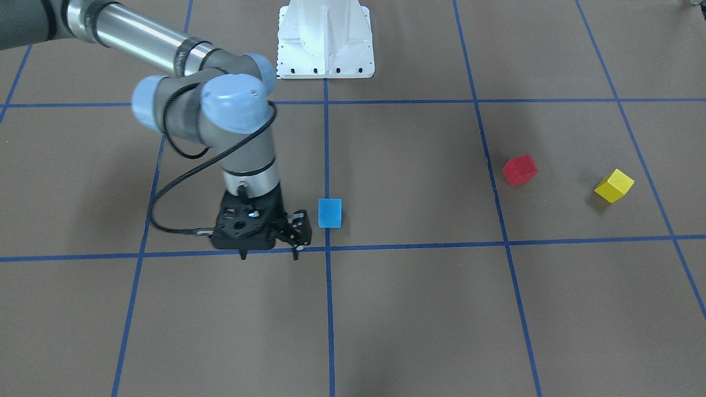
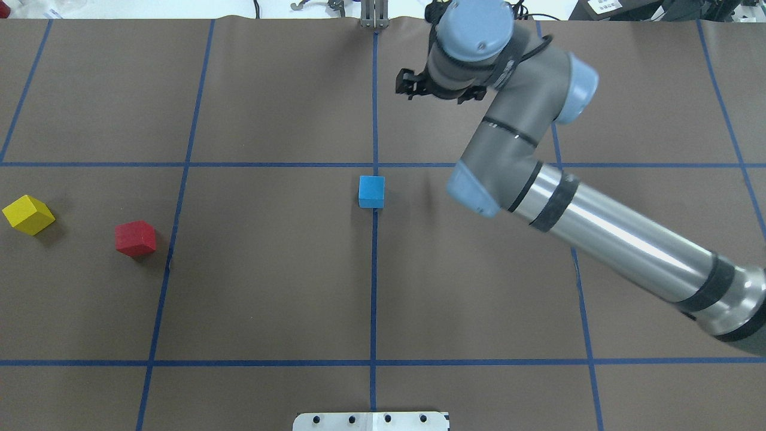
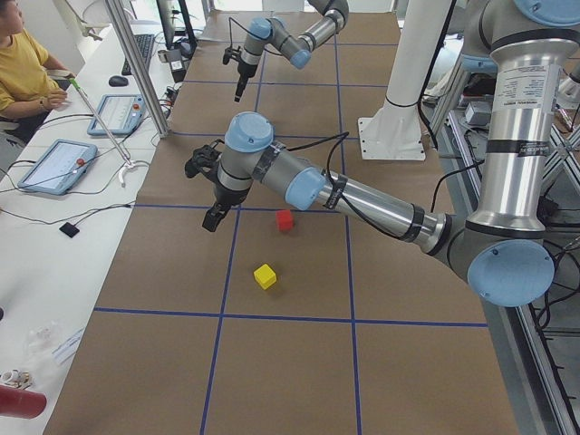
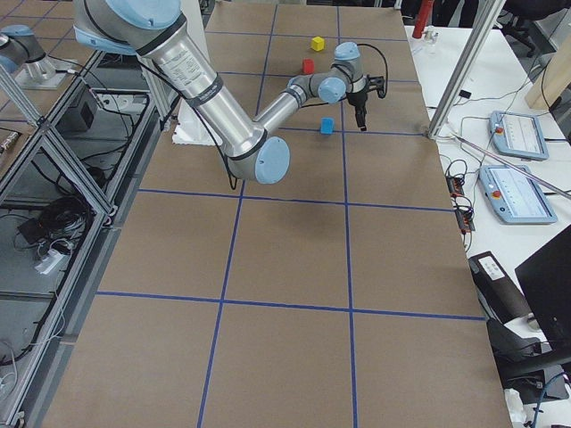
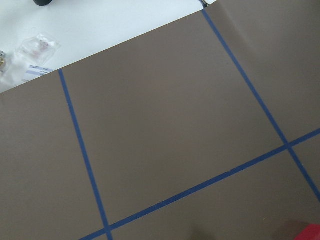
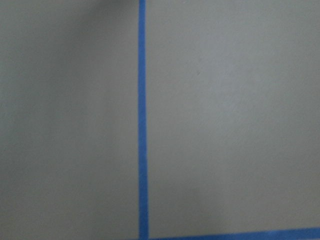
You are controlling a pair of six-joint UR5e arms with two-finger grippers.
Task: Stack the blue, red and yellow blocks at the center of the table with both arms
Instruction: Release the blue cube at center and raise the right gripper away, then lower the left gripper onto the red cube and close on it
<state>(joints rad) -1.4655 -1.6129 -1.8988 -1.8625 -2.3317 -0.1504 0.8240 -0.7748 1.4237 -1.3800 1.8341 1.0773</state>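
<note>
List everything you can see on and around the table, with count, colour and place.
blue block: one, blue, table centre on a tape line
red block: one, red, robot's left side
yellow block: one, yellow, farther left than red
table: one, brown, blue tape grid
base plate: one, white, robot's edge of table
teach pendants: two, grey, operators' bench
operator: one, yellow shirt, at bench
right gripper: one, black, open, beside blue block
left gripper: one, black, above the table's left part, state unclear
</note>
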